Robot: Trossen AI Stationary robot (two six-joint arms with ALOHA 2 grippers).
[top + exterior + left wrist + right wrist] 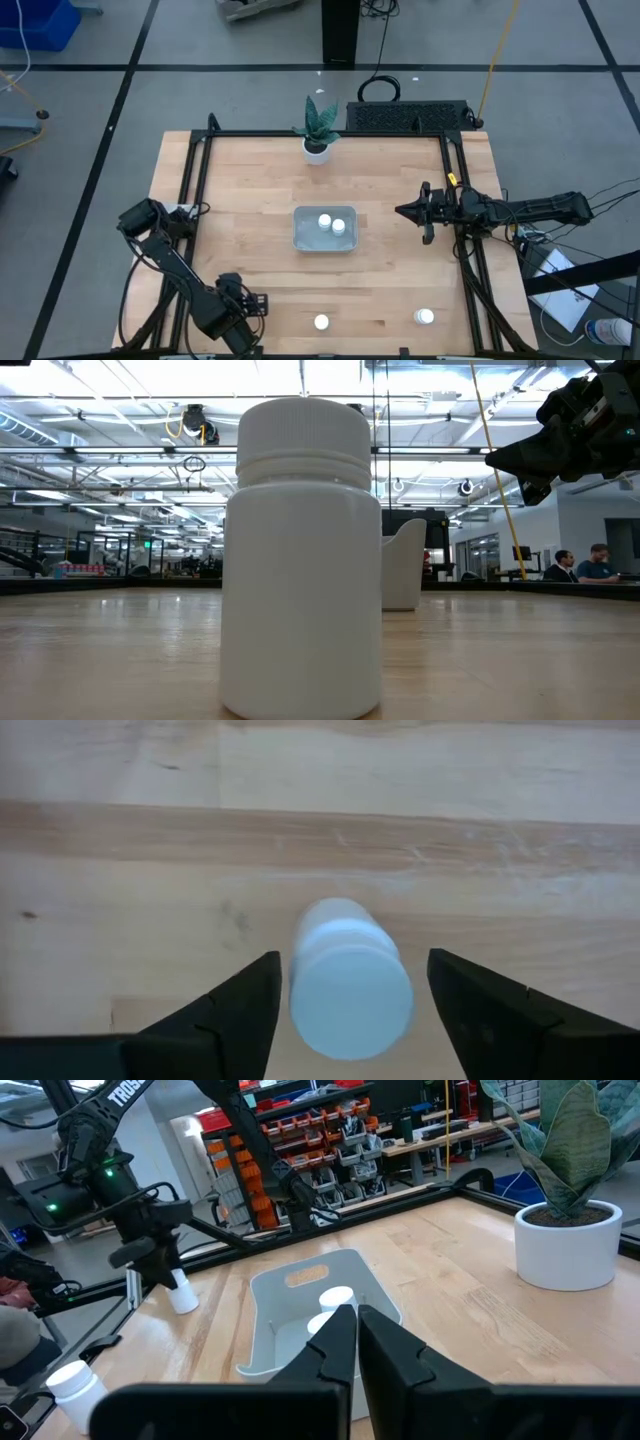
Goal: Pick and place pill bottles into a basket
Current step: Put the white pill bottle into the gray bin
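The grey-blue basket [325, 230] sits mid-table with two white pill bottles [331, 223] inside; it also shows in the right wrist view [300, 1295]. Two more bottles stand near the front edge [321, 322] [425, 317]; the first fills the low view [300, 560]. A fifth bottle [350, 985] stands under my left gripper [355, 965], hidden from above by that gripper [258, 300]. Its open fingers stand on either side of the bottle with gaps showing. My right gripper [405, 211] is shut and empty, hovering to the right of the basket.
A white plant pot [317, 150] stands at the far edge, and a black ribbed box [410, 117] lies beyond the far right corner. A black frame rail [460, 200] runs along the table's sides. People sit in the room behind [585, 565].
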